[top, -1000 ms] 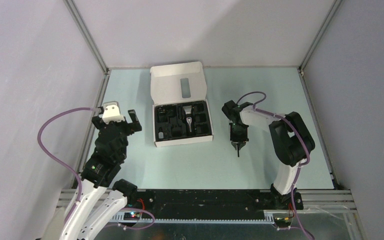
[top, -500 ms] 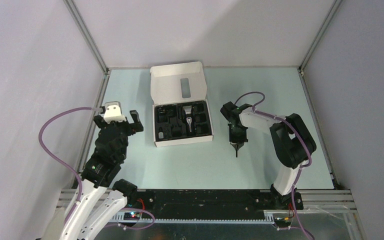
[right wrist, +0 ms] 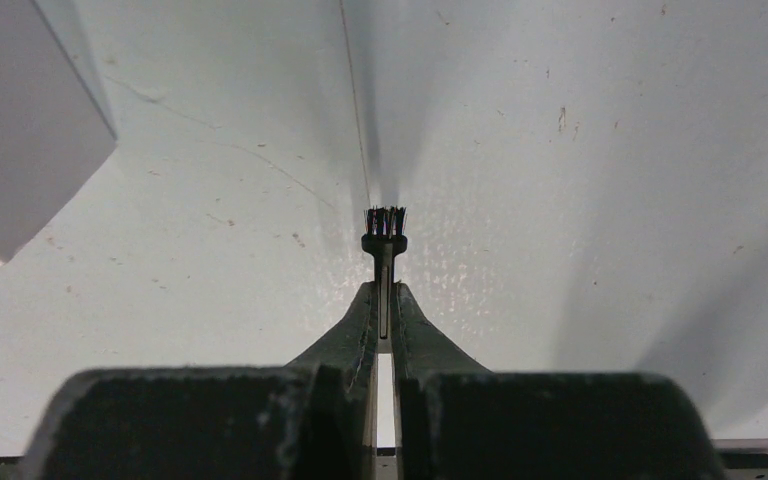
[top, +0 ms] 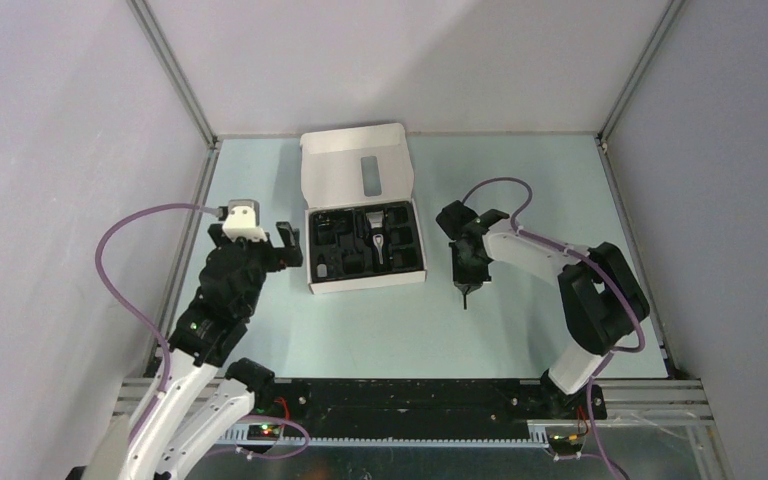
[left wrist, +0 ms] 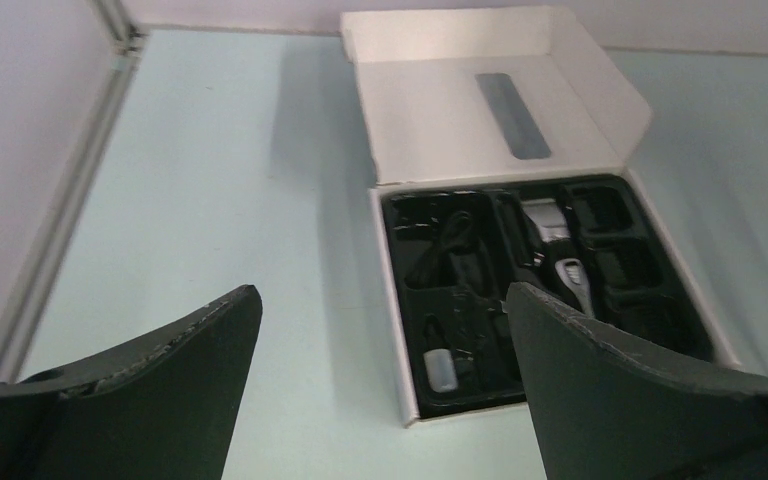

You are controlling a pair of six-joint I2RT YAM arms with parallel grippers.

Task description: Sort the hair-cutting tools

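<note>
Top view, left claw (top: 253,243): it now sits further toward the centre of the frame than a second ago, close to the left side of the box (top: 368,283). Its fingers are spread wide and hold nothing.
Top view, right claw (top: 467,283): it has drifted left and a little up the frame. It is pinched on the thin brush (top: 465,296), which points down at the counter (top: 360,330) just right of the box.
Top view, clipper (top: 378,240): unchanged, lying in the middle slot of the black tray under the raised lid (top: 355,175).
Left wrist view, fingers (left wrist: 160,400): two dark fingers stand far apart in the lower corners. The open box shows between them, in the centre and right of the frame.
Left wrist view, tray contents: the clipper lies right of centre and a dark cord (left wrist: 455,250) left of it. A small pale grey item lies in the lower-left slot; some of the other slots are too dark to read.
Right wrist view, brush: clamped by its handle between nearly closed fingers at centre frame, bristles forward. It is near the counter, but I cannot tell if it touches.
Right wrist view, box: one white corner shows at upper left, apart from the brush.
Meaning for the task: the brush seems on its way to the tray, while the left arm closes in, perhaps to steady the box.
</note>
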